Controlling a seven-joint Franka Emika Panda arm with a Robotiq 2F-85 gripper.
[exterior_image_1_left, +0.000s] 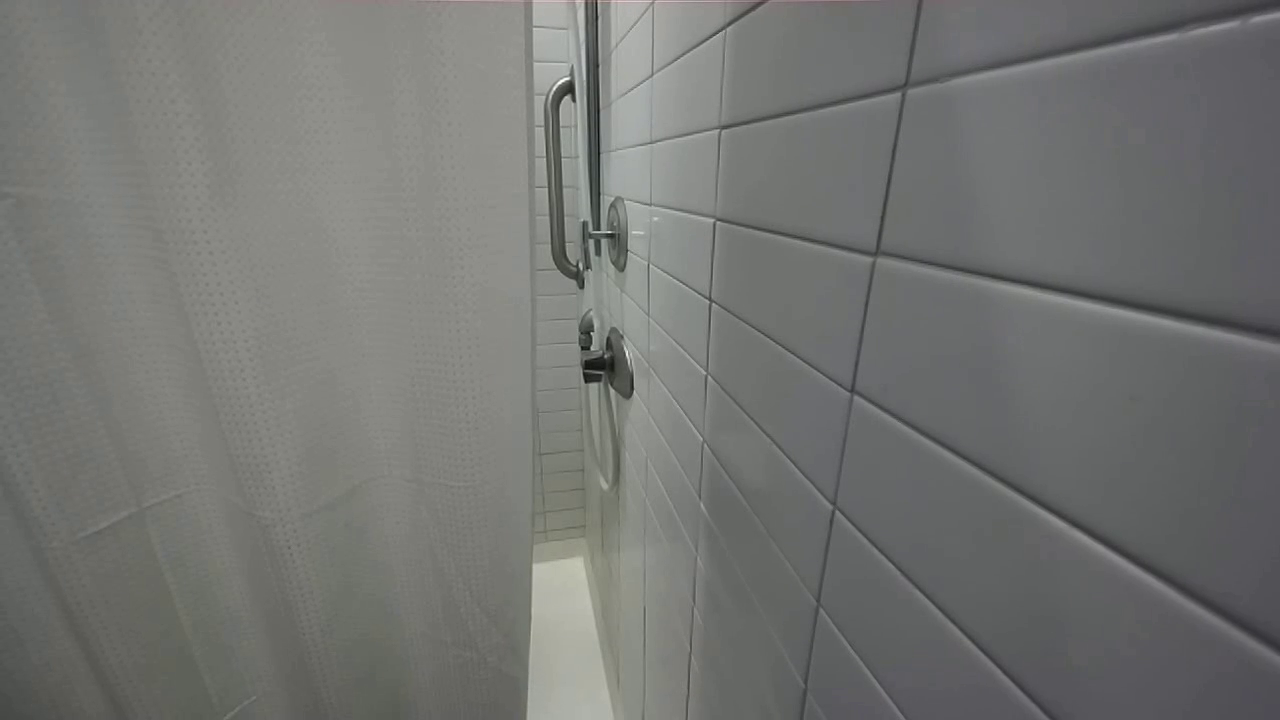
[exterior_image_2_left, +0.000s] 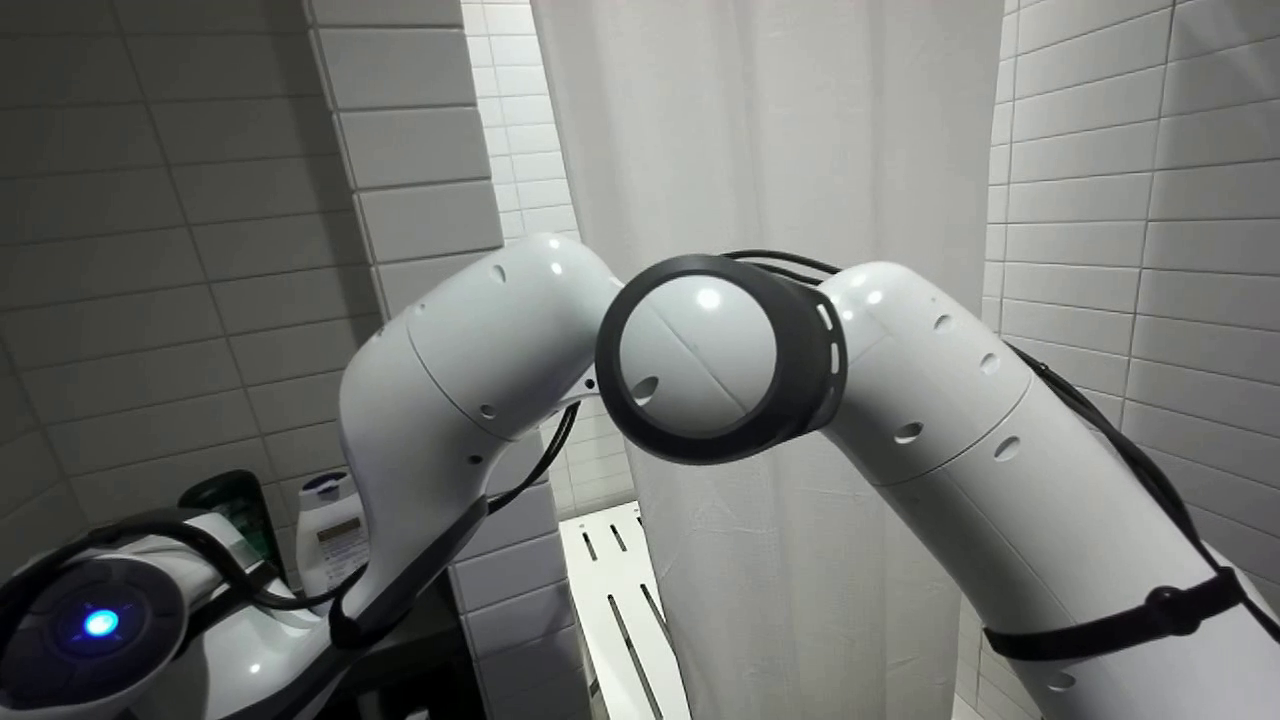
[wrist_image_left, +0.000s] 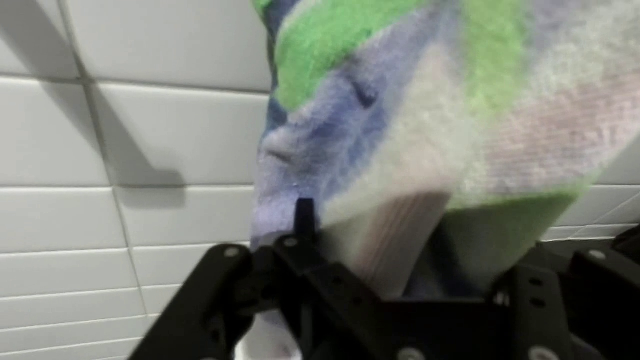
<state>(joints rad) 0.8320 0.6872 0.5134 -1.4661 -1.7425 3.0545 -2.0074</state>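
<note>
A towel (wrist_image_left: 415, 115) striped in green, blue, cream and pinkish brown fills much of the wrist view, in front of a white tiled wall (wrist_image_left: 190, 130); whatever supports it lies out of sight. The black gripper (wrist_image_left: 415, 245) meets the cloth with its jaws spread well apart and loose folds between them, a stance that probably suits soft, bulky fabric. No firm pinch shows; one finger (wrist_image_left: 304, 220) stands at the cloth's edge, and whether either side presses on it cannot be told. In an exterior view the white arm (exterior_image_2_left: 700, 355) is sharply bent, presumably to fit the cramped space before the pale curtain (exterior_image_2_left: 800, 560); a black strap (exterior_image_2_left: 1110, 630) ties a cable (exterior_image_2_left: 1120, 440) to it, likely against snagging. A white bottle (exterior_image_2_left: 325, 560) and a dark bottle (exterior_image_2_left: 240, 510) stand behind the arm, and a slotted white seat (exterior_image_2_left: 600, 570) shows past the curtain. In an exterior view a metal grab bar (exterior_image_1_left: 555, 180) is mounted upright, higher than the shower knob (exterior_image_1_left: 595, 367), seemingly for steadying a bather.
</note>
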